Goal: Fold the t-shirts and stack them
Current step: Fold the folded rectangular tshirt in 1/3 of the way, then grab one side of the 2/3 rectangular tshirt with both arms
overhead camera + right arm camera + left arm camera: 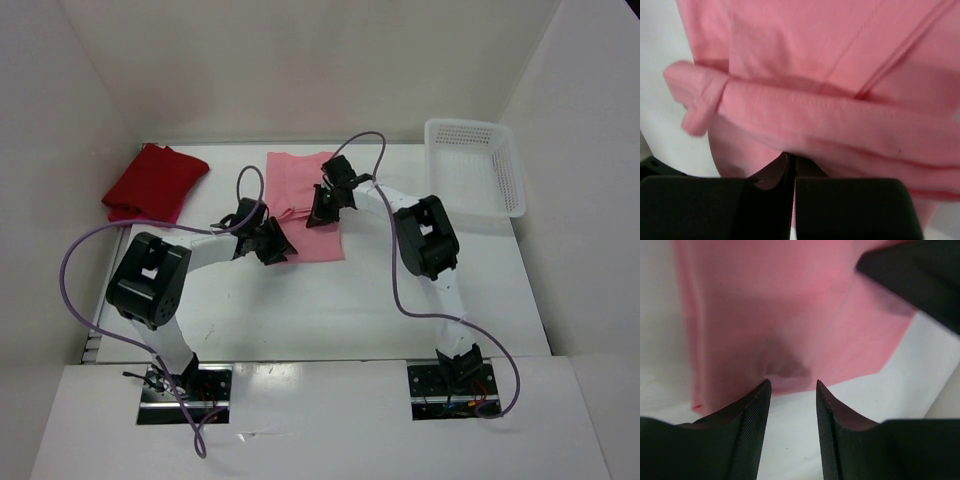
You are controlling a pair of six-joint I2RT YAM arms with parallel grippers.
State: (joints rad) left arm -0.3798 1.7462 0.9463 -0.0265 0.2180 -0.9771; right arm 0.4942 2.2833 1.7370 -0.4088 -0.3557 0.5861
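Fold step underway on pink t-shirt [295,180]: right pincer [790,165] is pinching shut on its bunched edge. Left pincer [791,390] is hovering half-wide, empty, w/ the hem just ahead of it on desk [330,310]. Next, prob.: right is needing to open and let go of the shirt.

Two shirts: one pink shirt [295,180] just left of the basket [470,125], and one red shirt [152,182] far to the basket's left, a folded bundle whose layers cannot be counted. One basket, standing on one table [330,310]. Two arms, the left arm [150,280] and the right arm [430,240], both nearer than the basket. Two grippers, the left gripper [272,245] and the right gripper [322,205], both left of the basket, each with two fingers [752,415]. Two purple cables [75,270], one per arm. Two base plates [185,392], nearer than the basket
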